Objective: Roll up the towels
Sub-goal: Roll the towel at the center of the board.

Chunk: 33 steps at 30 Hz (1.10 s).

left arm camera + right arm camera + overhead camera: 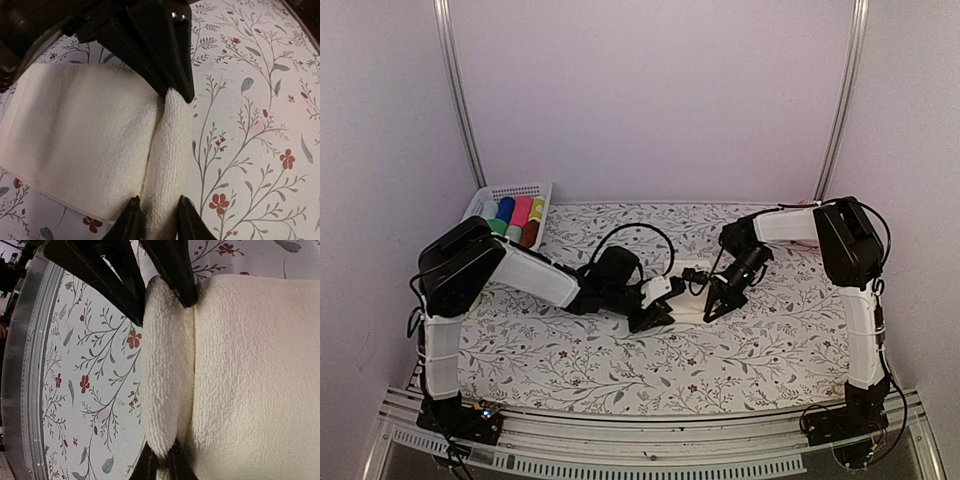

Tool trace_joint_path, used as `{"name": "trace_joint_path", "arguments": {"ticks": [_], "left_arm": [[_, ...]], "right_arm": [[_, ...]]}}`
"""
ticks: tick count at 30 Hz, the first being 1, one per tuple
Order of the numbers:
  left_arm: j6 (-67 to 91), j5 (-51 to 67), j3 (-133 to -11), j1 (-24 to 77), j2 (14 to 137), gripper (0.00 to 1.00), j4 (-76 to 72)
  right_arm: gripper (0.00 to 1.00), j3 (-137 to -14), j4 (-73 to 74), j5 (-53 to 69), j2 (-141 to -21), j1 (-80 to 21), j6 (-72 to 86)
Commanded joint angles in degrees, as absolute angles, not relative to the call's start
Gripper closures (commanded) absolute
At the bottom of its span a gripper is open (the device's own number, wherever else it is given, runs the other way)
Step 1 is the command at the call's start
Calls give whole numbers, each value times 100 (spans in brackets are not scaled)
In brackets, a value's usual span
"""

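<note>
We see the white floral-patterned tablecloth with the cream-white terry towel lying at its middle, one edge turned into a narrow roll. Our left gripper is closing around that roll and our right gripper pinches it.

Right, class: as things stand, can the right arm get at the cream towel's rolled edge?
Very likely yes: the right end effector is pinched on the cream towel at its rolled edge.
</note>
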State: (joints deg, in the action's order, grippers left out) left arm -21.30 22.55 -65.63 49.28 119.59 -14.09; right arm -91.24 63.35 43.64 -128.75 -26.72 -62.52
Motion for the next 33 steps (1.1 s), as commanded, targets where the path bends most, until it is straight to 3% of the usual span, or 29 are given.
{"name": "trace_joint_path", "arguments": {"ticks": [1, 7, 14, 21, 33], "left_arm": [[-1885, 2584, -6715, 4749, 12084, 81, -1316], [-1532, 3200, -6870, 4522, 12157, 100, -1212], [-1176, 3513, -7323, 4361, 12478, 100, -634], [-1003, 3506, -7599, 4311, 12708, 100, -343], [-875, 3544, -8016, 4263, 12996, 100, 37]], "right_arm": [[95, -9158, 6426, 4126, -13101, -2610, -6218], [91, -9194, 6396, 4097, -13082, -2594, -6171], [81, -9105, 6126, 4025, -12793, -2567, -6102], [63, -8840, 5667, 3825, -12274, -2528, -6005], [55, -8110, 4916, 4184, -11142, -2500, -6295]]}}
